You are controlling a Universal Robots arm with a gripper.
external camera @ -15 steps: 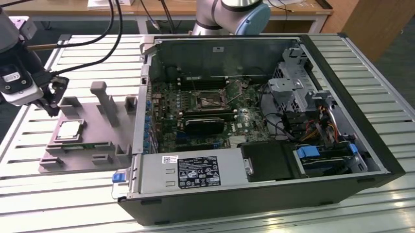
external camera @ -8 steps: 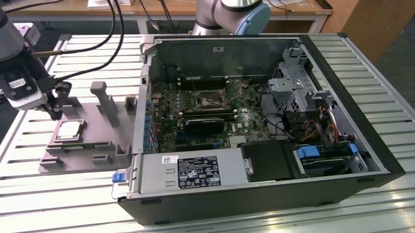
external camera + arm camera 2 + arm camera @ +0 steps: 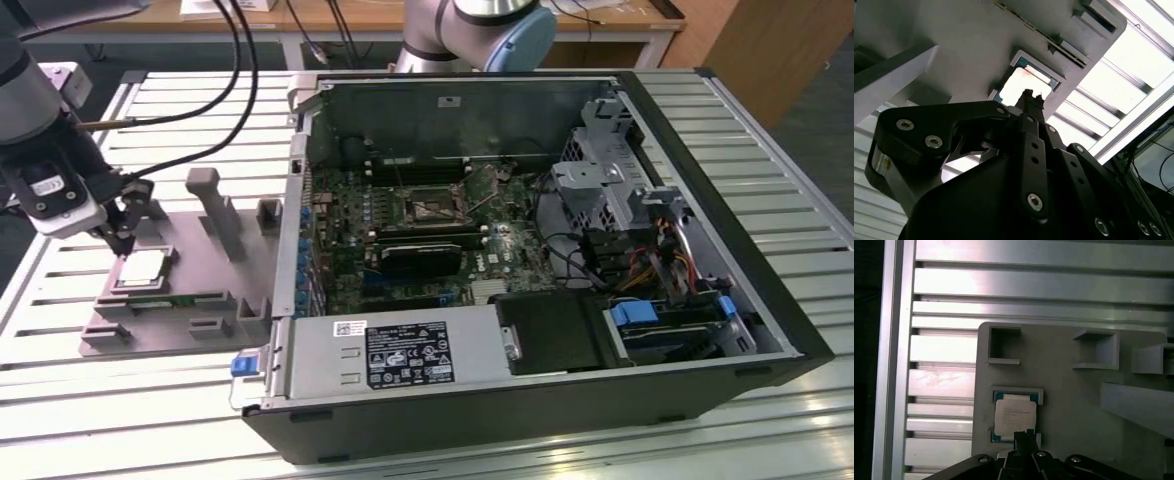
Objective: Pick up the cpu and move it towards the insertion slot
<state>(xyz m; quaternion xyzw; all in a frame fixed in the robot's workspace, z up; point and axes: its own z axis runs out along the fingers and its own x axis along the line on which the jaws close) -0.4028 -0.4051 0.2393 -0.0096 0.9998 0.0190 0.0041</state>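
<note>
The cpu (image 3: 144, 268) is a small silver square lying flat in a recess of the grey fixture plate (image 3: 187, 335), at the exterior view's left. It is bright in both wrist views (image 3: 1019, 82) (image 3: 1014, 412). My gripper (image 3: 123, 238) hangs just above the chip's edge, its black fingertips (image 3: 1031, 97) pressed together into one narrow tip (image 3: 1024, 436) with nothing between them. I cannot tell whether the tip touches the chip. The insertion slot (image 3: 430, 205) is the square socket on the motherboard inside the open case, well towards the exterior view's right of the gripper.
The open computer case (image 3: 694, 150) lies on the slatted metal table (image 3: 94, 400), with a black heatsink (image 3: 420, 258), a drive cage and cables (image 3: 627, 265) inside. The fixture plate carries upright grey posts (image 3: 214, 205) and a green memory stick (image 3: 167, 300). Cables trail behind the arm.
</note>
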